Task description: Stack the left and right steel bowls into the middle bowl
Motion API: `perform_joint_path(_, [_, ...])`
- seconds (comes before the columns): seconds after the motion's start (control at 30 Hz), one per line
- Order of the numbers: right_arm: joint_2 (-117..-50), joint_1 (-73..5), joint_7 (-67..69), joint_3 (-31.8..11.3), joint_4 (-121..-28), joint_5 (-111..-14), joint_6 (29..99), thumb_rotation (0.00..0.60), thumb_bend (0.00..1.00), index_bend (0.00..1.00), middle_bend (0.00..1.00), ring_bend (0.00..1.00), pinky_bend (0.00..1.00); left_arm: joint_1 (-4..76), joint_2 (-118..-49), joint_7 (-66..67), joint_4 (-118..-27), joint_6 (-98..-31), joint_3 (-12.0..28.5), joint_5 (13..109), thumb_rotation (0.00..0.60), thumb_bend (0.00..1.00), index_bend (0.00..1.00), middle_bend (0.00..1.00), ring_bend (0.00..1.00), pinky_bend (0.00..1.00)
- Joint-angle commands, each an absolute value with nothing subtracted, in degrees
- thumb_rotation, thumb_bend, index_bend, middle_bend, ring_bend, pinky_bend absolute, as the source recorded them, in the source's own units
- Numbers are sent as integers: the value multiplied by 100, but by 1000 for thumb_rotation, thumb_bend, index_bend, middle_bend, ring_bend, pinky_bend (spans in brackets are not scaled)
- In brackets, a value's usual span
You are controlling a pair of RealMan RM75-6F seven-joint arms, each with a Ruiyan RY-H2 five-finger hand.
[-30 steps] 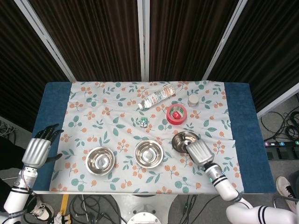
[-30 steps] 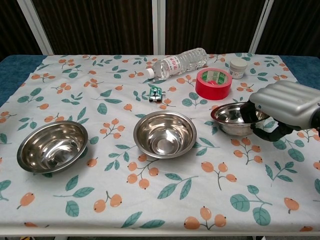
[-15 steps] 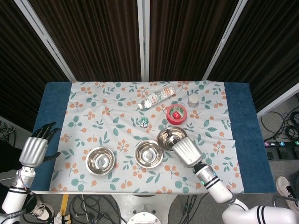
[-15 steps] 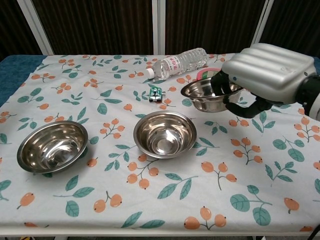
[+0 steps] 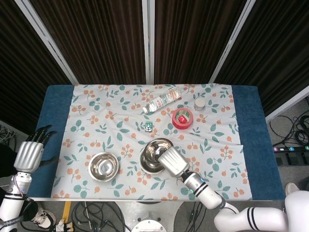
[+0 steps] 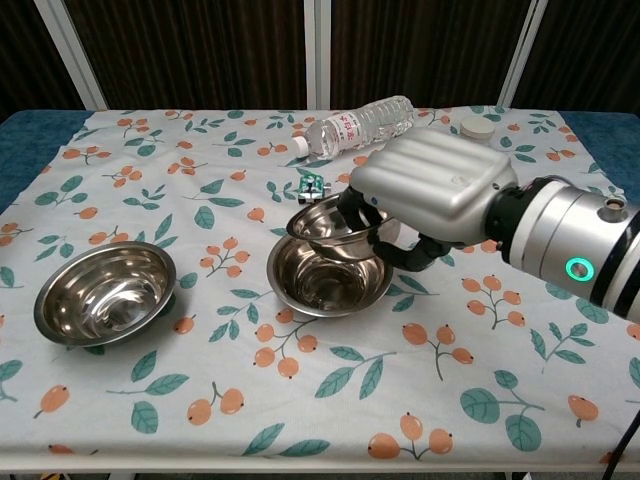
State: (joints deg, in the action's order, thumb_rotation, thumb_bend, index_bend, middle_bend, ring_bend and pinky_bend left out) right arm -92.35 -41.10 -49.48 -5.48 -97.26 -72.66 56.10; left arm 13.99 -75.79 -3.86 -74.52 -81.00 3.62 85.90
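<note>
My right hand (image 6: pixel 430 200) (image 5: pixel 171 161) grips the right steel bowl (image 6: pixel 325 225) (image 5: pixel 157 146) by its rim and holds it tilted just above the middle bowl (image 6: pixel 315 280) (image 5: pixel 148 166). The held bowl hangs over the middle bowl's far right part, and I cannot tell whether they touch. The left steel bowl (image 6: pixel 103 292) (image 5: pixel 104 166) sits alone on the floral cloth. My left hand (image 5: pixel 30 153) hovers off the table's left edge, fingers apart and holding nothing; the chest view does not show it.
A clear water bottle (image 6: pixel 355 125) (image 5: pixel 161 101) lies at the back. A red tape roll (image 5: pixel 182 118), a small white jar (image 6: pixel 476 136) (image 5: pixel 199 104) and a small green-white clip (image 6: pixel 312 186) (image 5: pixel 149 127) sit behind the bowls.
My right hand lifted the right bowl off the cloth and carried it leftward, until it came over the middle bowl. My left hand drifted slightly further left.
</note>
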Motion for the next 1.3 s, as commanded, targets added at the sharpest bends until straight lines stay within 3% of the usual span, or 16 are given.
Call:
perform_joint_path(0.03, [-9272,-4206,-4875,-548,-9674,-7162,5468,600,404,657,568,908,902,1388,-7581,-417,-7413,-8091,368,8566,600,50,265,208,154,271])
perform_joint_path(0.17, [-9075,-4294,-4770,-476,-9850,-6985,5218,600,48,512,479,898,901,1392,-7597,-451,-7378,-8065,362,8565,600,49,265,208,154,271])
perform_joint_path(0.23, [-8941,-4326,-4795,-458,-9971,-6876,5176,600,1,429,437,895,902,1399,-7606,-446,-7370,-8053,360,8570,600,49,264,208,154,271])
perform_joint_path(0.4, [-8642,-4344,-4842,-460,-10334,-6717,5300,600,0,288,332,886,900,1412,-7607,-418,-7410,-8057,365,8590,600,50,265,208,154,271])
perform_joint_path(0.73, [-7757,-3969,-4615,-307,-11209,-6997,6059,600,0,270,326,884,900,1406,-7577,-347,-7537,-8077,272,8728,600,49,265,208,154,272])
perform_joint_path(0.97, [-6862,-3476,-3432,-530,-11376,-7354,6787,600,0,269,337,885,900,1544,-7535,142,-7678,-7974,-265,9588,600,50,270,213,165,332])
perform_joint_path(1.1, [-6400,-3279,-2733,-717,-11271,-7295,6963,600,0,268,332,884,900,1684,-7457,675,-8063,-7954,-536,10219,600,56,291,254,326,555])
perform_joint_path(1.23, [-6131,-3114,-2225,-794,-11108,-7264,7046,600,0,268,333,885,900,1826,-7392,1102,-8387,-7859,-754,10747,600,62,337,298,460,678])
perform_joint_path(1.3, [-6042,-3060,-2014,-833,-11028,-7213,7044,600,0,268,333,885,900,1911,-7384,1163,-8423,-7828,-854,11013,600,80,380,348,575,739])
